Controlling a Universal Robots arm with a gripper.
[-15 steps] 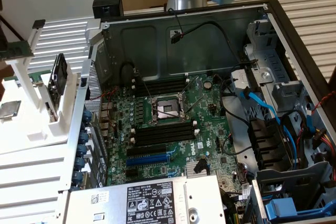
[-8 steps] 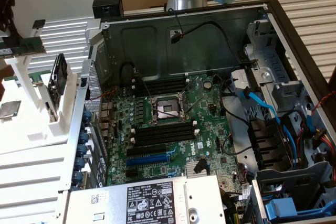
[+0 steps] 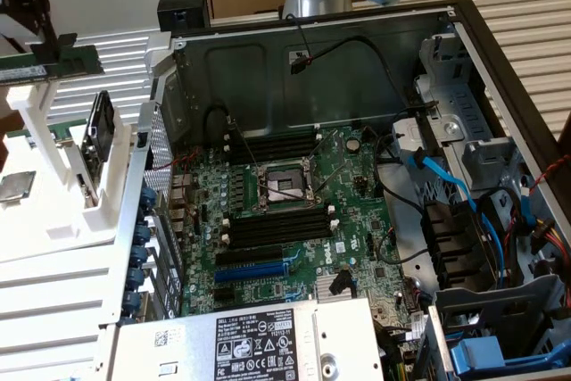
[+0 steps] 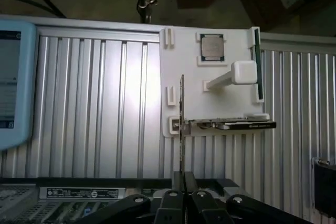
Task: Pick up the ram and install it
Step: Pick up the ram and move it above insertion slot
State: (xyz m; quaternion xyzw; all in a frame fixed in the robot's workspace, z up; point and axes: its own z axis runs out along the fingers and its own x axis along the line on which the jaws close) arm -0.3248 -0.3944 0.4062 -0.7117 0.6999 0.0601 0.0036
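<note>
We find the job under way: the ram (image 4: pixel 257 61) is held above the white stand (image 4: pixel 184 51) beside the open computer case (image 3: pixel 250 60), in the gripper (image 4: pixel 184 178), whose fingers are closed on it. We count two rams, one processor chip (image 4: pixel 211 47), one graphics card (image 4: pixel 233 125) and two banks of black memory slots (image 3: pixel 277 225), apparently empty.

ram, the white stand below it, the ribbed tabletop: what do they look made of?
Ram: green circuit board, matte, likely fibreglass laminate, judging by the flat green face.
White stand: looks like matte plastic, with blocky posts and slots, possibly printed.
Ribbed tabletop: metal, probably aluminium, with a silver satin finish and a bright glare streak along the ribs.
</note>
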